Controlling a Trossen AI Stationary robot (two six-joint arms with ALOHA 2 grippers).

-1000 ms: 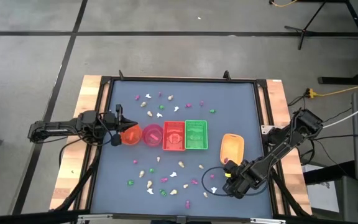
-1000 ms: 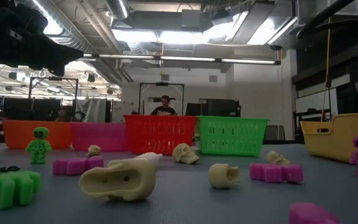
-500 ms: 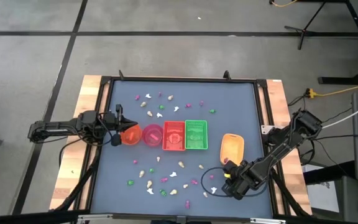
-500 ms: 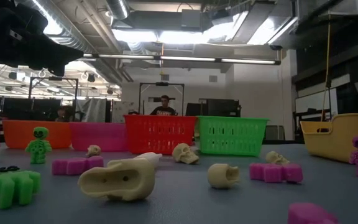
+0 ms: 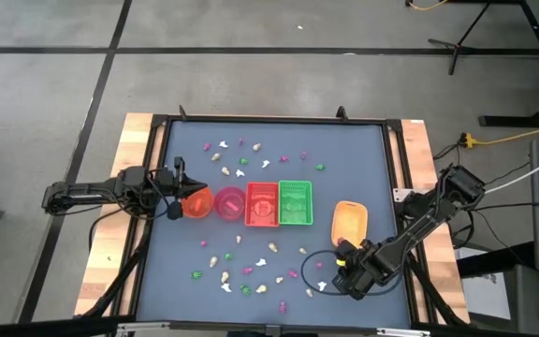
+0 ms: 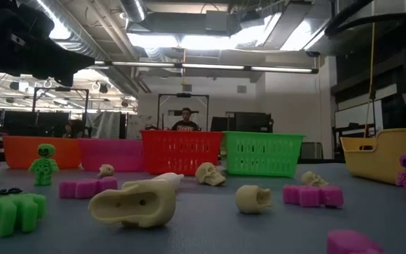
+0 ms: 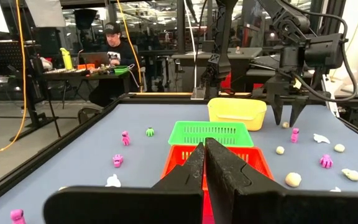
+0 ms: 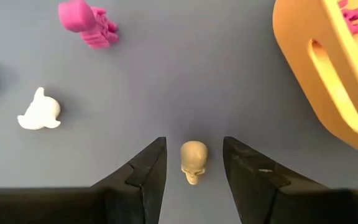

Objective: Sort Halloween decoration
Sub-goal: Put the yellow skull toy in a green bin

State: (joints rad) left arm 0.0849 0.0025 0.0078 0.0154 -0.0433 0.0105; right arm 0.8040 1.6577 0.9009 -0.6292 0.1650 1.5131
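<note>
Your right gripper [image 8: 193, 163] is spread, a cream skull trinket [image 8: 193, 162] lying on the mat between its fingers untouched, beside the yellow tray [image 8: 328, 68] near the table's right front. The skull's long axis runs parallel to the fingers, crown pointing away from the wrist, jaw toward it. Your left gripper [image 7: 205, 163] is pressed together, empty, above the orange bowl [image 5: 196, 202] at the tray row's left end.

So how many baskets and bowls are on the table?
5. In a row mid-table: orange bowl, pink bowl, red basket, green basket. The yellow basket sits apart toward the right arm, beside the right gripper, whose open fingers straddle a cream skull.
</note>
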